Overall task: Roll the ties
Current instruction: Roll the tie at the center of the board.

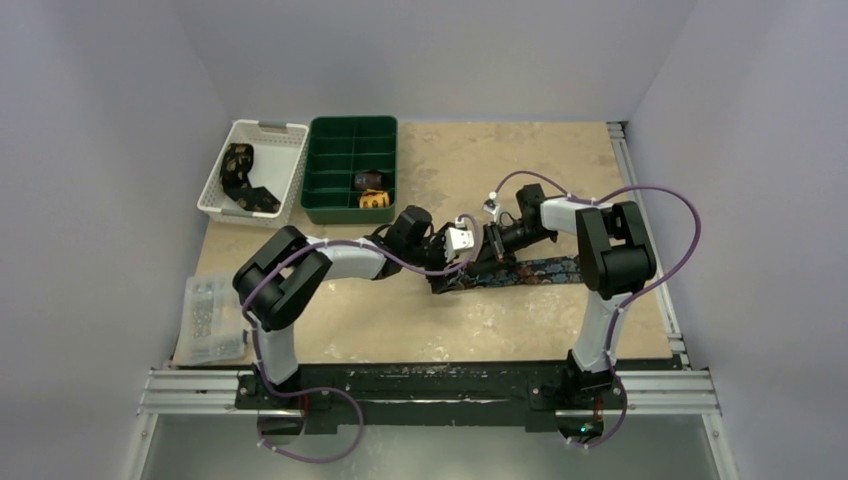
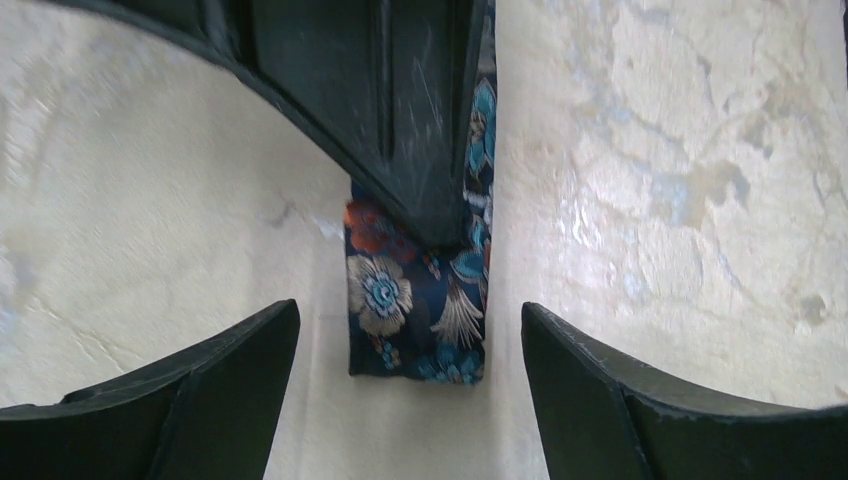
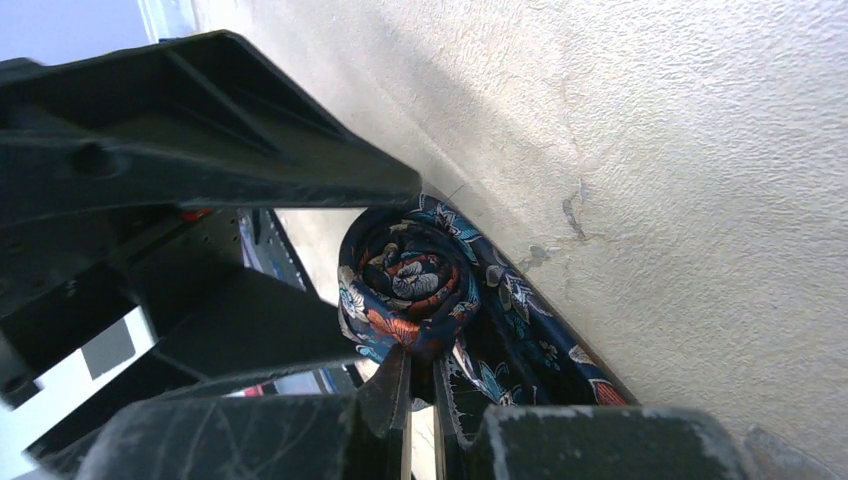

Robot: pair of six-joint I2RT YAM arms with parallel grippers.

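A dark navy tie (image 1: 530, 270) with a flower print lies flat across the table's middle. In the right wrist view its end is wound into a small roll (image 3: 408, 280), and my right gripper (image 3: 420, 365) is shut on the roll's lower edge. My left gripper (image 2: 408, 310) stands open just above the table, one finger (image 2: 200, 400) on each side of the tie's folded end (image 2: 415, 330) without touching it. From above, both grippers (image 1: 455, 268) (image 1: 487, 258) meet at the tie's left end. Two rolled ties (image 1: 372, 190) sit in the green tray.
A green compartment tray (image 1: 330, 150) and a white basket (image 1: 275, 135) holding a black-and-gold tie (image 1: 240, 175) stand at the back left. A clear plastic box (image 1: 210, 320) lies at the near left. Purple cables (image 1: 660, 200) loop over the arms.
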